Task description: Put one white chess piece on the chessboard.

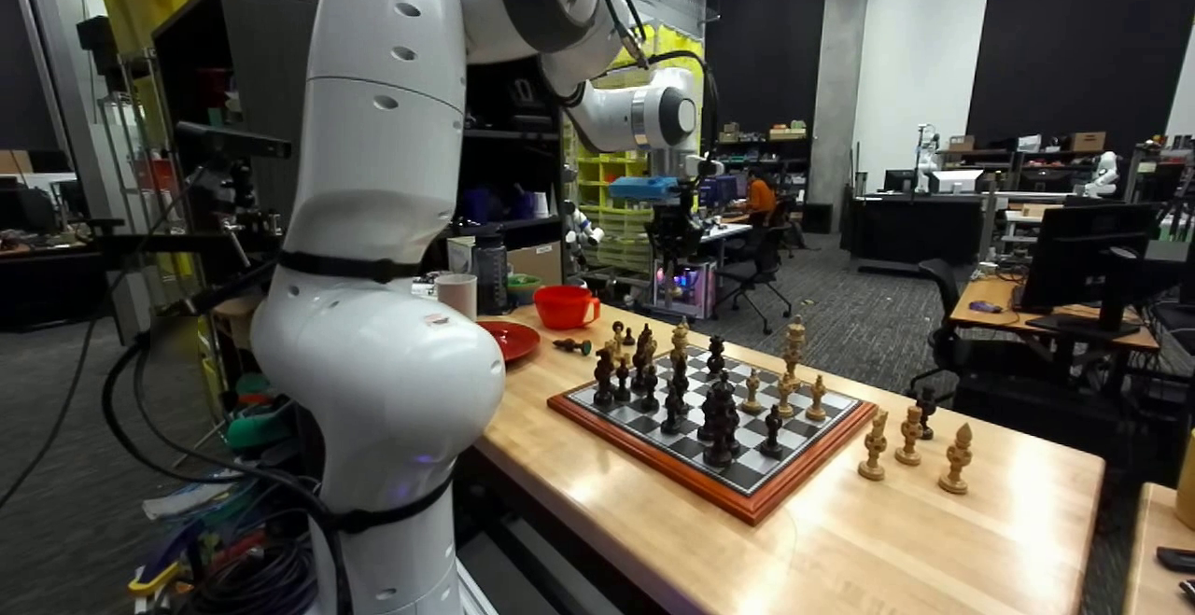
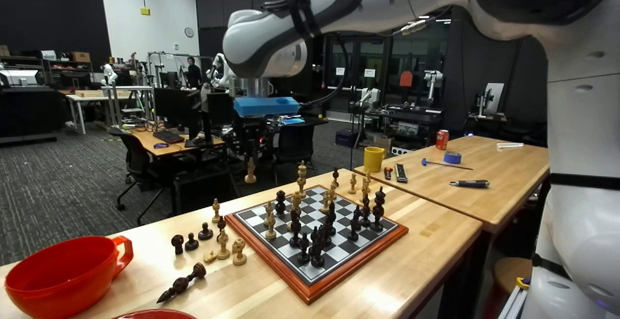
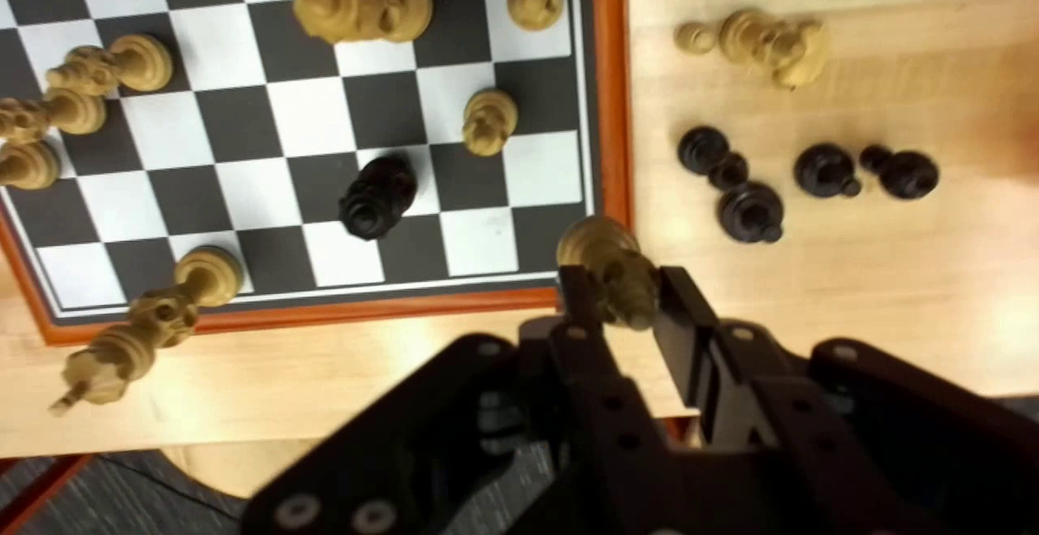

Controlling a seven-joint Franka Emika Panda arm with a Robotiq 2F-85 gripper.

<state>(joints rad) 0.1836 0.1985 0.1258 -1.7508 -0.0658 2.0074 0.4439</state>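
The chessboard (image 1: 653,459) has a reddish-brown frame and also shows in an exterior view (image 2: 358,265) and the wrist view (image 3: 613,113). Pale and dark pieces stand on it. My gripper (image 3: 625,283) is shut on a pale wooden (white) chess piece (image 3: 605,255). The piece hangs upright below the fingers, with its base down, in an exterior view (image 2: 250,171). The gripper (image 2: 250,157) is raised above the table, by the board's far edge. In the wrist view the piece overlaps a board corner. The gripper also shows in an exterior view (image 1: 674,246), where the piece is hard to make out.
Several dark pieces (image 2: 191,242) and pale pieces (image 2: 239,252) stand beside the board, and a dark piece (image 2: 181,284) lies on its side. A red cup (image 2: 63,275) and red plate (image 1: 512,340) are nearby. Pale pieces (image 1: 957,461) stand past the opposite edge.
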